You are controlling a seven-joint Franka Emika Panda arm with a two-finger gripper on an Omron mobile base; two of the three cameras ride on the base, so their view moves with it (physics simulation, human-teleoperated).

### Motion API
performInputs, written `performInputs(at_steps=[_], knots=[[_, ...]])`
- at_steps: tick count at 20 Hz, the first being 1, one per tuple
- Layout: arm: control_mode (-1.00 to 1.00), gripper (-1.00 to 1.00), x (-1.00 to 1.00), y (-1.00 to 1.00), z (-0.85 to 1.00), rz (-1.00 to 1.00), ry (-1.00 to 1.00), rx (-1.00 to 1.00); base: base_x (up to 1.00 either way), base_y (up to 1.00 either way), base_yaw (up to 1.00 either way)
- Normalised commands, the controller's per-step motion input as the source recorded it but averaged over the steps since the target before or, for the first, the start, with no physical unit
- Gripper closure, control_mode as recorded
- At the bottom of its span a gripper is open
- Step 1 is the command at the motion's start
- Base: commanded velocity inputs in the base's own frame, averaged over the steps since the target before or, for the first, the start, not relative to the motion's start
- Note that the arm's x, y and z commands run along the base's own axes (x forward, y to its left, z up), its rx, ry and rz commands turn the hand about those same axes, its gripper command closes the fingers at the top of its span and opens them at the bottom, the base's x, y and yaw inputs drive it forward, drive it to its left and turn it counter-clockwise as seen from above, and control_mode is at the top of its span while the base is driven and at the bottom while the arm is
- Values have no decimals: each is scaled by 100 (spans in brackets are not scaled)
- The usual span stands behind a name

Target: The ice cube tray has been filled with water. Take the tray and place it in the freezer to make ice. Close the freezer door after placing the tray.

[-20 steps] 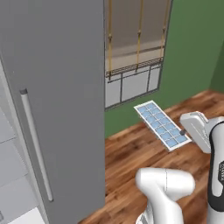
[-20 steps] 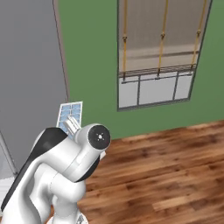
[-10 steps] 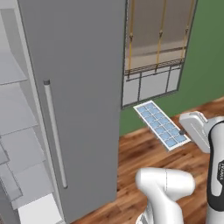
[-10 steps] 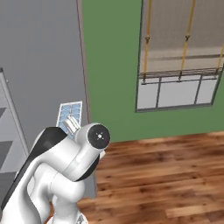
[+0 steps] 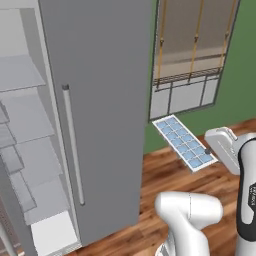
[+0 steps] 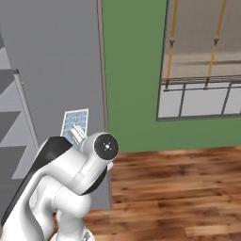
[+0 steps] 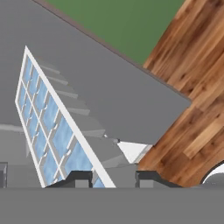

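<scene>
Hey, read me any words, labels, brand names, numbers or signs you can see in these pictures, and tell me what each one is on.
No readable text.
The arm carries a small dark mark on its side in the left base view: too small and blurred to read.
The tray, the freezer door, the window and the wall carry no writing.
</scene>
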Motion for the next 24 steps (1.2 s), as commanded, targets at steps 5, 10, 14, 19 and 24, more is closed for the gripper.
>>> performInputs(at_steps=[5, 10, 14, 19, 24], knots=[[100, 100, 0, 0, 0, 0, 0, 0, -6, 9, 21], [100, 100, 0, 0, 0, 0, 0, 0, 0, 36, 23], [100, 100, 0, 0, 0, 0, 0, 0, 0, 43, 22], [100, 100, 0, 0, 0, 0, 0, 0, 0, 47, 21], [100, 100, 0, 0, 0, 0, 0, 0, 0, 52, 20]])
